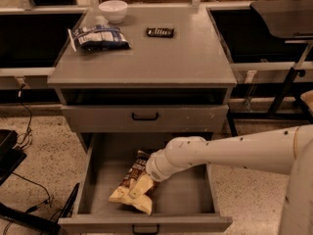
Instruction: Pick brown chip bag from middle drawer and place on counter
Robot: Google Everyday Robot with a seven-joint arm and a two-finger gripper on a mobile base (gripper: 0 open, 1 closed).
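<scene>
At the far left, dark cables (27, 131) trail over the speckled floor (49, 151) beside a black object (9, 148) that the frame's edge cuts off. Next to the right stands the grey drawer cabinet, and its flat top is the bench (166, 60). On the left rear part of the bench lies a blue-and-white bag (98, 36), and a white bowl (113, 10) sits just behind it near the back edge. A small dark packet (160, 32) lies farther right, apart from both.

Below the bench, the upper handled drawer (195, 117) is closed, its black handle (145, 116) centred on the front. Under it the middle drawer (188, 197) is out toward the camera, with its grey floor exposed.

The brown chip bag (133, 172) lies on that floor, left of centre. It is angled, with its dark panel toward the cabinet and its cream-yellow end toward the drawer front.

The gripper (138, 189) is down inside the drawer, right over the lower half of the bag and seemingly touching it. Whether it is clamped on the bag or merely resting against it cannot be told.

The white arm (230, 151) runs from the gripper up and to the right, crossing the drawer's right wall and leaving the frame at the right edge. Behind it, at the upper right, a dark table (286, 16) stands on a black frame.
</scene>
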